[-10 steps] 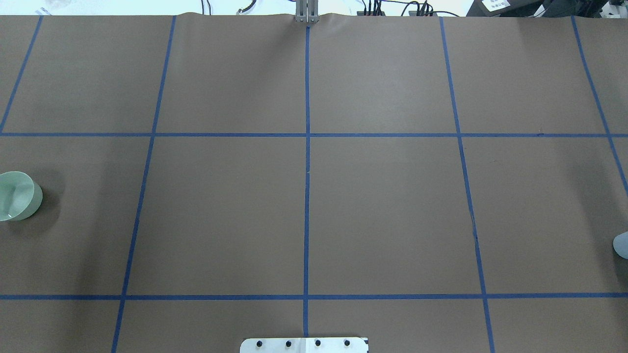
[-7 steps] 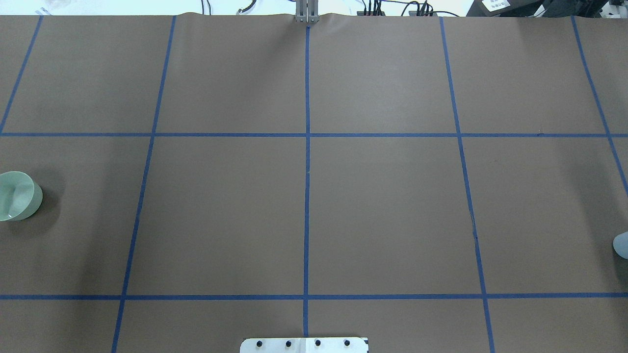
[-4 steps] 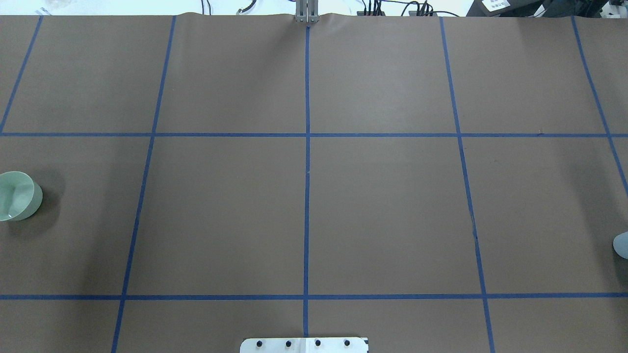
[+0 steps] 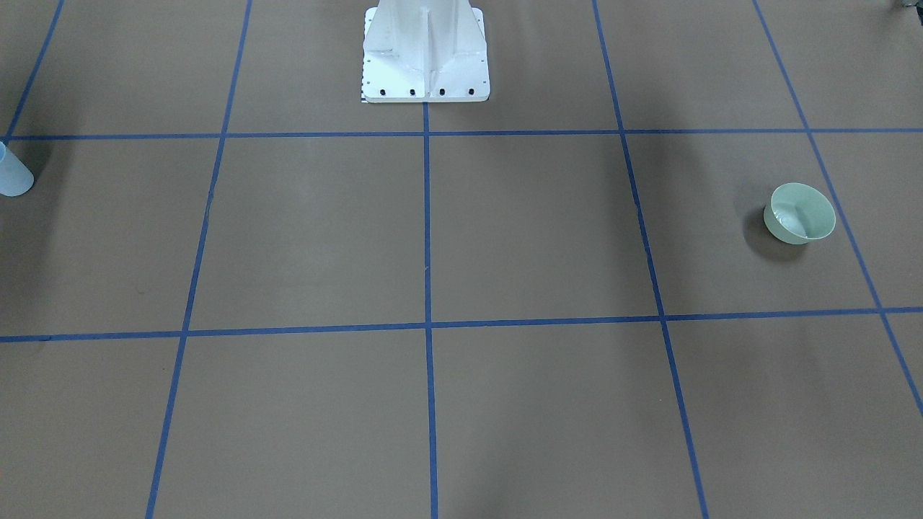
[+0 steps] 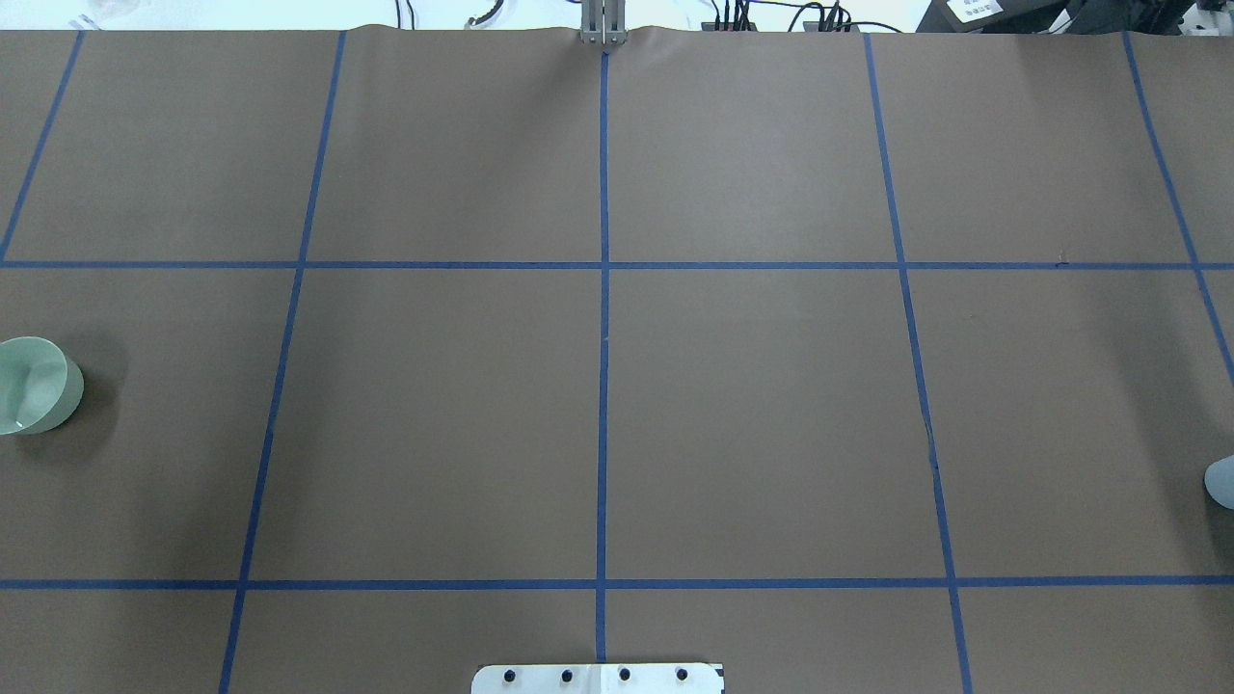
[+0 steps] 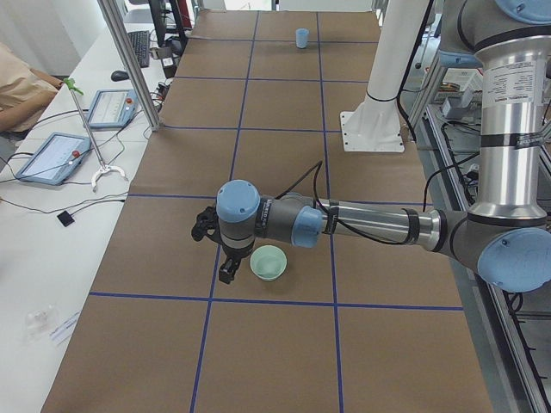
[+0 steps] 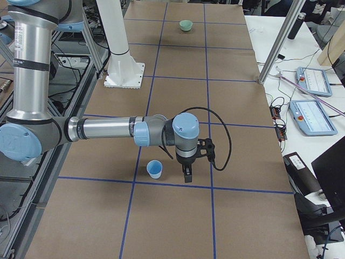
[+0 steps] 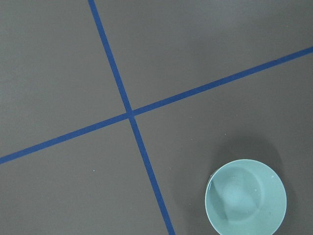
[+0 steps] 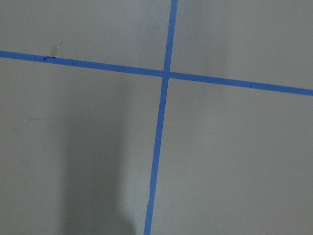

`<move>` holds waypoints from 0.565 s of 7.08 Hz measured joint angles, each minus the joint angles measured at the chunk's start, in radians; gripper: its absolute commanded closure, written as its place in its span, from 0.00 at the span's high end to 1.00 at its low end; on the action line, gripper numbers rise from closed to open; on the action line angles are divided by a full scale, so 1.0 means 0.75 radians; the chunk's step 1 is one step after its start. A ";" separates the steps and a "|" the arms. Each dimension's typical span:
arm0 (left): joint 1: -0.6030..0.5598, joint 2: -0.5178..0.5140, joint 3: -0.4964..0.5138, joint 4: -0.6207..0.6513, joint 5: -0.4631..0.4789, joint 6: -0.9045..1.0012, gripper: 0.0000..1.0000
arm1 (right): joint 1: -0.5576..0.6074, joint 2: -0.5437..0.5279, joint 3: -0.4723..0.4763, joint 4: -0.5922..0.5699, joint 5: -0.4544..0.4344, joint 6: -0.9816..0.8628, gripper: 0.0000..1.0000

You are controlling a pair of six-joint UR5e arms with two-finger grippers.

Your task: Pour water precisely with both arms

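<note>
Table (image 5: 752, 386): brown paper, blue tape (image 5: 603, 386) grid. White pedestal (image 4: 425, 50) bolted at the robot's edge.

Bowl (image 5: 34, 386), pale green, stands upright at the end on the robot's left. Cup (image 7: 154, 169), pale blue, stands upright at the opposite end, just short of a tape line. The two are well apart.

Left arm (image 6: 370, 225) reaches out high over the table. Left gripper (image 6: 226, 274) points down, well above the bowl's height; not touching the bowl. Only the side camera shows it, so I cannot tell how far its jaws are parted. Nothing seen in its grasp.

Right arm (image 7: 102, 129) likewise stretched out high. Right gripper (image 7: 187, 174) points down, well above the cup's height, apart from it. Jaw gap again not readable from the side camera.

Water (image 8: 217, 196): only a faint glossy streak on the bowl's inner wall in the left wrist view. Cup contents not readable.
</note>
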 measured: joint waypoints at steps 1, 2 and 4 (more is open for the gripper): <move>0.002 -0.045 0.008 -0.063 0.001 -0.002 1.00 | 0.000 0.000 -0.009 0.054 0.004 0.003 1.00; 0.005 -0.094 0.031 -0.137 0.001 -0.004 1.00 | 0.000 -0.002 -0.014 0.086 0.006 0.004 1.00; 0.009 -0.129 0.048 -0.211 -0.002 -0.029 1.00 | 0.001 -0.004 -0.021 0.127 0.030 0.005 1.00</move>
